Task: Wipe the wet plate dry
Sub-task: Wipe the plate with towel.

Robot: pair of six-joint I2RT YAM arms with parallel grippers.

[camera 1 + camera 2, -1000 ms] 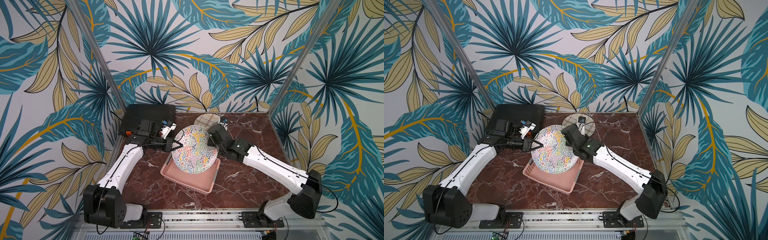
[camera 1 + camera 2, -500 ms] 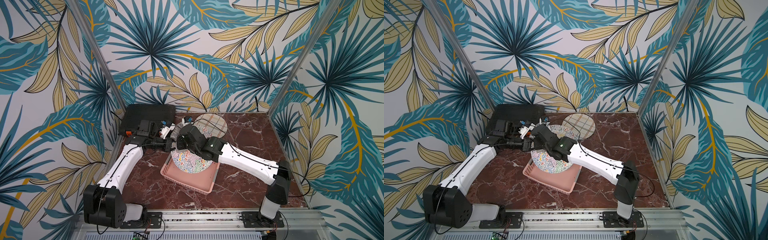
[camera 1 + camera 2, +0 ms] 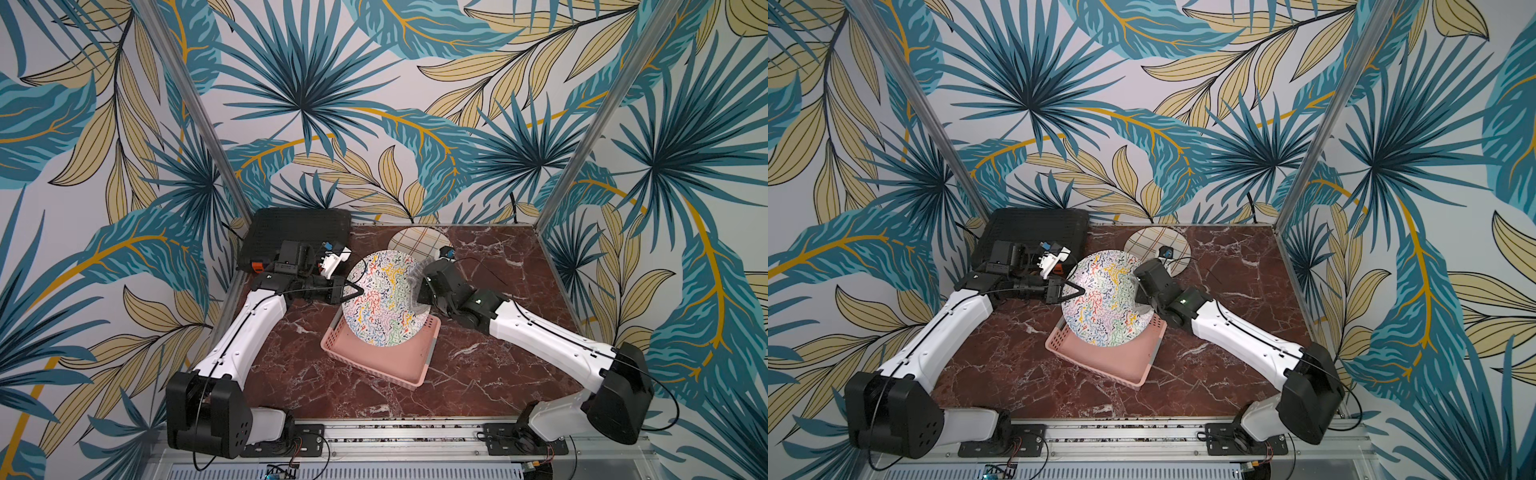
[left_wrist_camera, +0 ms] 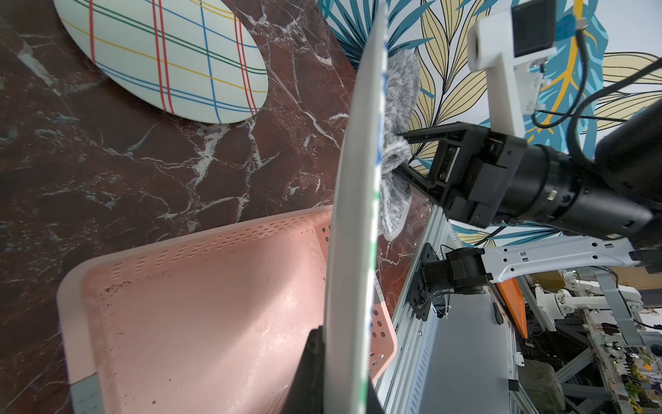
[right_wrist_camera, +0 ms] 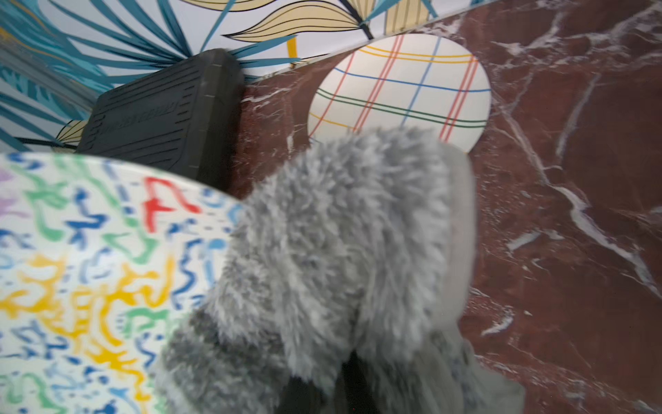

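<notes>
Bench (image 3: 478, 374), dark red marble. Nearest item is a pink basket (image 3: 399, 361), sitting skewed with one corner toward the front edge. It has perforated walls and nothing else lies inside.

Plate (image 3: 384, 297) with coloured squiggles is off the bench, above the far end of the basket. It is round, so no long axis. It is tilted steeply: lower rim over the basket, upper rim toward the far wall, patterned face up toward the top views and toward the right arm. The plain white back faces the bench on the left arm's side. Left wrist view shows it edge-on (image 4: 354, 215). Can't tell if the lower rim touches the basket.

Left gripper (image 3: 358, 288) comes in level from the left, clamped on the plate's left rim.

Right gripper (image 4: 401, 154) comes from the right, pinched tight on a grey fluffy cloth (image 5: 340, 251). The cloth is pressed against the patterned face at the plate's right rim, hanging along that edge (image 3: 417, 272).

Behind it, a plaid plate (image 3: 415, 241) lies flat on the bench by the far wall, partly hidden by the held plate.

Far left corner: black box (image 3: 297, 232), behind the left wrist.
</notes>
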